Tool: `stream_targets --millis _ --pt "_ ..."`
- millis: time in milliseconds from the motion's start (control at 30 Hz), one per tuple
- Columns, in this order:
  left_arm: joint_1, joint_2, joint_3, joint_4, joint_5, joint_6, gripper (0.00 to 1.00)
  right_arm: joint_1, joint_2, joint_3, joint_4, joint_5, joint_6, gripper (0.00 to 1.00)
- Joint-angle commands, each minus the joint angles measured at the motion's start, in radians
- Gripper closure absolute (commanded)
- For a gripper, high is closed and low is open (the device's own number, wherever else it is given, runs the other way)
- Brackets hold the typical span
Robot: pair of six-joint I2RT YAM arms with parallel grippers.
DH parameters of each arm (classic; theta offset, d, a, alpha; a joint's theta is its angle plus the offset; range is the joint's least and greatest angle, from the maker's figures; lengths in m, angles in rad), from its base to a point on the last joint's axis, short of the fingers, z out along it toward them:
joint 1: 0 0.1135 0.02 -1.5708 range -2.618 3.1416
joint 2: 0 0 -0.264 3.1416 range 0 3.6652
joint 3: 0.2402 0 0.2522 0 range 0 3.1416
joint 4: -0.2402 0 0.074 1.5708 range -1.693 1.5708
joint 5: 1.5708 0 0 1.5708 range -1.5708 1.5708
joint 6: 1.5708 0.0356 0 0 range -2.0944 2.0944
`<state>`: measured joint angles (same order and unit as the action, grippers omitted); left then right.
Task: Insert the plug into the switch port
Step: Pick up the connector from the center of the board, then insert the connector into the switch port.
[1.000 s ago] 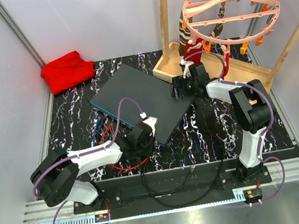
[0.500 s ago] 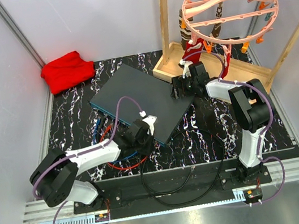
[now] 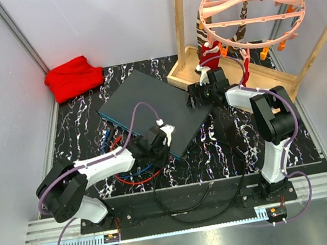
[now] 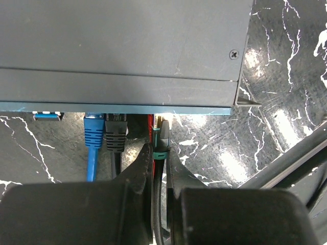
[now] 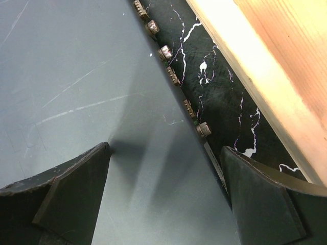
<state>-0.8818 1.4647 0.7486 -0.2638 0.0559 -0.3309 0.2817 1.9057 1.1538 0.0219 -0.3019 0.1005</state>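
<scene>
Grey and rigid, the switch point(image 3: 148, 103) lies flat on the surface and probably will not slide easily. The right gripper point(image 5: 164, 150) stands wide apart over its right corner. The left gripper point(image 4: 158, 149) is clamped on the plug point(image 4: 162, 133) at the switch's front edge. The plug is small, light and stiff, so it is best pinched close behind its tip.

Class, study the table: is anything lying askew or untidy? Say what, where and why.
The switch lies diagonally, not square to the table. A red cable and a blue cable loop untidily before its socket edge. A red cloth sits bunched in the far left corner.
</scene>
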Motion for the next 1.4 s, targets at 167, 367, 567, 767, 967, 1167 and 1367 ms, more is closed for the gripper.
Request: stream_targets --millis 167,367,567,767,967,1167,1367 --pt "0.003 0.066 0.115 0.261 -0.008 0.007 0.96 0.025 0.035 0.021 -0.042 -0.163 0.033 0.03" --pt "0.003 0.026 0.107 0.252 -0.039 0.009 0.87 0.027 0.023 0.012 -0.039 -0.138 0.024 0.03" --pt "0.000 -0.072 0.068 0.157 -0.108 0.012 0.72 0.025 0.018 0.012 -0.040 -0.118 0.013 0.03" --pt "-0.020 -0.165 0.021 0.060 -0.145 0.039 0.53 0.025 0.026 0.018 -0.045 -0.109 0.007 0.03" --pt "-0.072 -0.188 0.020 -0.035 -0.174 0.075 0.51 0.027 0.030 0.024 -0.048 -0.109 0.005 0.03" --pt "-0.091 -0.123 0.052 -0.114 -0.182 0.069 0.64 0.027 0.033 0.024 -0.051 -0.106 0.005 0.03" --pt "-0.094 -0.069 0.075 -0.130 -0.140 0.066 0.68 0.025 0.032 0.023 -0.051 -0.102 0.004 0.03"
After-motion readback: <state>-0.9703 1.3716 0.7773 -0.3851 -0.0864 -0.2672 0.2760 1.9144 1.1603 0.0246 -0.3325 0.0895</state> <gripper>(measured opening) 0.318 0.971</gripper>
